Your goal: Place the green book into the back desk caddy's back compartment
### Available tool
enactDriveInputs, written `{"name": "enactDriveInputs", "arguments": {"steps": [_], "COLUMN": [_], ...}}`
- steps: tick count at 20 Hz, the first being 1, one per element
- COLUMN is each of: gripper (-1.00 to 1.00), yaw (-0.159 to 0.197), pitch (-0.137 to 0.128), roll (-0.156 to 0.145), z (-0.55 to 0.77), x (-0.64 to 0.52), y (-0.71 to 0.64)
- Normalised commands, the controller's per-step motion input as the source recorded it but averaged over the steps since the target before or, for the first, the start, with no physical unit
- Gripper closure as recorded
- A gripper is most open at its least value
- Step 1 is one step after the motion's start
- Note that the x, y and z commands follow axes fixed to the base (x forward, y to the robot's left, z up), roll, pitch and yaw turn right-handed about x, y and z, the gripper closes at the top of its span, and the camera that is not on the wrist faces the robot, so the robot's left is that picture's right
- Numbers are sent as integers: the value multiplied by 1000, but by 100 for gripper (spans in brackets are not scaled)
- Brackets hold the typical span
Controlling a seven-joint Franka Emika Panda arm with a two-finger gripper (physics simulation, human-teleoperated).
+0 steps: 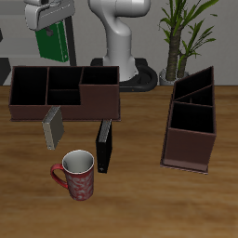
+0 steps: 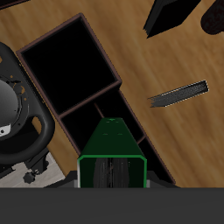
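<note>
The green book (image 1: pixel 52 44) hangs upright in the air, high above the table, with my gripper (image 1: pixel 48 28) shut on its top edge. In the wrist view the green book (image 2: pixel 109 156) fills the space between my fingers, green cover edges around dark pages. Below it lies the back desk caddy (image 1: pixel 19 107), a long, low dark-brown box with black sections. Its narrow middle section, the back compartment (image 1: pixel 63 82), is open and holds nothing. The wrist view shows the caddy (image 2: pixel 118 80) directly under the book, near the narrow sections (image 2: pixel 90 118).
A grey book (image 1: pixel 53 125) stands clear of the caddy's front wall. A black book (image 1: pixel 104 147) stands nearer the table's front edge, beside a red mug (image 1: pixel 76 175). A second brown caddy (image 1: pixel 191 139) with slanted sides stands apart. Robot base (image 1: pixel 119 42) and plant (image 1: pixel 186 33) are behind.
</note>
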Motion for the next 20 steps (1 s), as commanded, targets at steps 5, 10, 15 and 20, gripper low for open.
{"name": "enactDriveInputs", "arguments": {"steps": [5,10,15,20], "gripper": [100,100,100,100], "yaw": [93,102,73,71], "pitch": [10,43,48,44], "roll": [6,7,-17,-12], "z": [14,-198,-129,-80], "x": [124,55,-21,-121], "y": [190,182,68,143]}}
